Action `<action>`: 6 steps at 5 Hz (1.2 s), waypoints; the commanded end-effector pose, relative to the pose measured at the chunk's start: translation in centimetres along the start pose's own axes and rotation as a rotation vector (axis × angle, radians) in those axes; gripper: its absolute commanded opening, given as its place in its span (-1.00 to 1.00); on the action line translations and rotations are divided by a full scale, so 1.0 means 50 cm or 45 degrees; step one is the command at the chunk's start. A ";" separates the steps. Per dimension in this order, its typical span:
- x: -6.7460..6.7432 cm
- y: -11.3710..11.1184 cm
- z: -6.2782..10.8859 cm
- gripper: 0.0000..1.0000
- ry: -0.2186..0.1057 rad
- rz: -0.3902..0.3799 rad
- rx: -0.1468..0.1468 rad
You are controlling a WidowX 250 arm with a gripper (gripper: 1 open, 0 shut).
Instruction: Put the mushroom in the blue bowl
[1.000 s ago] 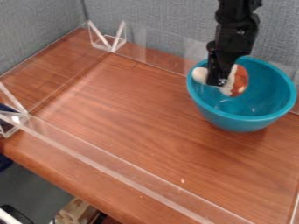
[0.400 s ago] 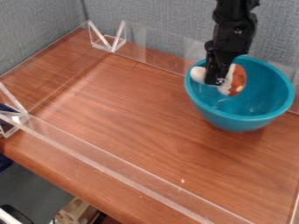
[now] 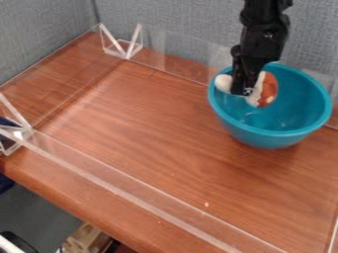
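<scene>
1. Nothing much has moved since the earlier frame: your claw [image 3: 251, 87] hangs over the same left part of the bowl [image 3: 294, 126], and the mushroom [image 3: 260, 88] sits in it at the same height, perhaps nudged a touch to the left.
2. Your claw is clamped tight on the mushroom, pointing straight down; the cream stem shows at the left of the grip, the reddish cap at the right.
3. That puts the mushroom's long axis roughly level, running left to right across the jaws.
4. The relation your next move turns on: the mushroom is inside the bowl's rim line, just above the left inner wall, with the open basin below and to its right.
5. Whether it touches the wall, you cannot tell from this view.
6. Judging from this, a release here should drop it into the bowl; it would likely slide down the glossy wall toward the middle.
7. Around you lie the bare wooden table [image 3: 145, 128] and its clear low fence [image 3: 79, 168]; nothing stands in the way.
</scene>
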State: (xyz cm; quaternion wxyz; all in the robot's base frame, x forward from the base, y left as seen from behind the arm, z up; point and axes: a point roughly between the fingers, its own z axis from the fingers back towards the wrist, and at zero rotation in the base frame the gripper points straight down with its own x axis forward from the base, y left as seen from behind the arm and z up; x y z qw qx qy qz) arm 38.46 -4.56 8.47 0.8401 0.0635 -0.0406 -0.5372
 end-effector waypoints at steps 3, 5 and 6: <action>0.009 0.041 0.043 -1.00 -0.061 -0.007 0.111; 0.025 0.052 0.026 -1.00 -0.066 -0.036 0.116; 0.032 0.056 0.019 -1.00 -0.069 -0.049 0.116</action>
